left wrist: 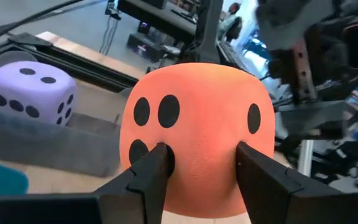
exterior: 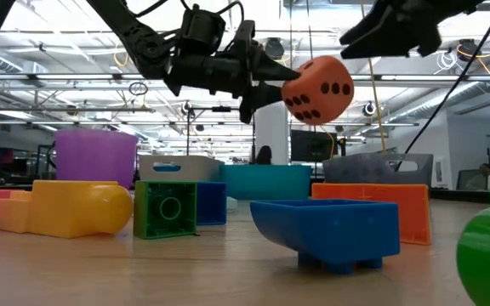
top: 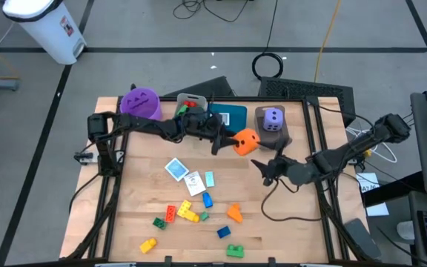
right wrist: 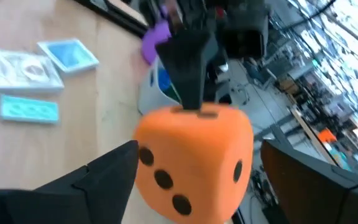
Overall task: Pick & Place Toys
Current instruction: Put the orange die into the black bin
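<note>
Orange die (top: 246,141) hanging above the table (top: 288,222), toward its far edge, pinched in the left gripper (top: 228,142). From the high view: sitting just short of the grey bin (top: 282,138) already carrying the purple die (top: 273,119); right gripper (top: 267,167) waiting close by on the near side, apart from the die. Bricks (top: 187,213) and cards (top: 176,169) lying scattered toward the near edge, untouched.

Low view: die (exterior: 317,89) riding well clear of the table, left gripper (exterior: 270,85) biting into its side; right gripper (exterior: 373,34) hovering above and to the right, not touching.

Left wrist view: fingers (left wrist: 151,177) pressing into the dotted face of the die (left wrist: 197,137), narrowed onto it and holding firmly; purple die (left wrist: 30,93) resting in the grey bin (left wrist: 55,146) beyond.

Right wrist view: own fingers (right wrist: 107,177) standing wide on either side of the die (right wrist: 194,158), touching nothing; left gripper's finger (right wrist: 188,68) clamped on the far side.

Judging the step: looking like a handover or a carry toward the grey bin. Next move calling either for closing the right fingers squarely on free faces before any release, or for carrying on over the bin and letting go.
</note>
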Tool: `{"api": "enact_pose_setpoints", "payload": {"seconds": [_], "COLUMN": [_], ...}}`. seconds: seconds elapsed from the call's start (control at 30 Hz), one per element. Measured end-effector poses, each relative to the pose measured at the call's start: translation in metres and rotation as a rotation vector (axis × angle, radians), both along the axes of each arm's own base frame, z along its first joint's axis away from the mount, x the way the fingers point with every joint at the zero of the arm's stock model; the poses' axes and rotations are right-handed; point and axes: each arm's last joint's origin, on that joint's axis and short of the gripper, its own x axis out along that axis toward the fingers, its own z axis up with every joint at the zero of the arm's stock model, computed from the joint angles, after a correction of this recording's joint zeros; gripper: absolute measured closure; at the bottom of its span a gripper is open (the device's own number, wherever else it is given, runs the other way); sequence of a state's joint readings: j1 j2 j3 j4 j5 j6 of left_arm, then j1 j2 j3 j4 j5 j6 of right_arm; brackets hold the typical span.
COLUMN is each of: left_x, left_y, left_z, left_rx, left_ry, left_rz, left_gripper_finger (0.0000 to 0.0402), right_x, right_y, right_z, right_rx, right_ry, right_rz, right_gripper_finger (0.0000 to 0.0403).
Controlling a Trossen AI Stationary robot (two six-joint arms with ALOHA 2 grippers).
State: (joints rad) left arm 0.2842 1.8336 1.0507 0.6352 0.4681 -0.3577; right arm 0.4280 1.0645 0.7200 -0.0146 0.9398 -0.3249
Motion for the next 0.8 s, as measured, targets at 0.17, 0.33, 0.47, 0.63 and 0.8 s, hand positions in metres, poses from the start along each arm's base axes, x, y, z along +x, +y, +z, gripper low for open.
{"api": "enact_pose_setpoints", "payload": {"seconds": [0.17, 0.33, 0.47, 0.63, 0.8], "left_x": [0.002, 0.003, 0.003, 0.003, 0.003], "left_y": [0.002, 0.002, 0.002, 0.001, 0.001], "left_z": [0.009, 0.012, 0.011, 0.010, 0.009], "left_rx": [-0.020, -0.020, -0.020, -0.013, -0.004], "left_ry": [-0.029, -0.038, -0.027, -0.026, -0.022], "left_rz": [-0.054, -0.080, -0.081, -0.104, -0.119], "left_gripper_finger": [0.0229, 0.0229, 0.0229, 0.0229, 0.0229], "right_x": [0.002, 0.005, 0.008, 0.010, 0.012], "right_y": [-0.009, -0.017, -0.023, -0.029, -0.034], "right_z": [-0.003, -0.003, -0.003, -0.003, -0.004], "right_rx": [0.005, 0.029, 0.048, 0.073, 0.110], "right_ry": [0.033, 0.040, 0.040, 0.043, 0.043], "right_rz": [-0.015, -0.011, -0.004, 0.015, 0.028], "right_gripper_finger": [0.0054, 0.0051, 0.0051, 0.0051, 0.0073]}}
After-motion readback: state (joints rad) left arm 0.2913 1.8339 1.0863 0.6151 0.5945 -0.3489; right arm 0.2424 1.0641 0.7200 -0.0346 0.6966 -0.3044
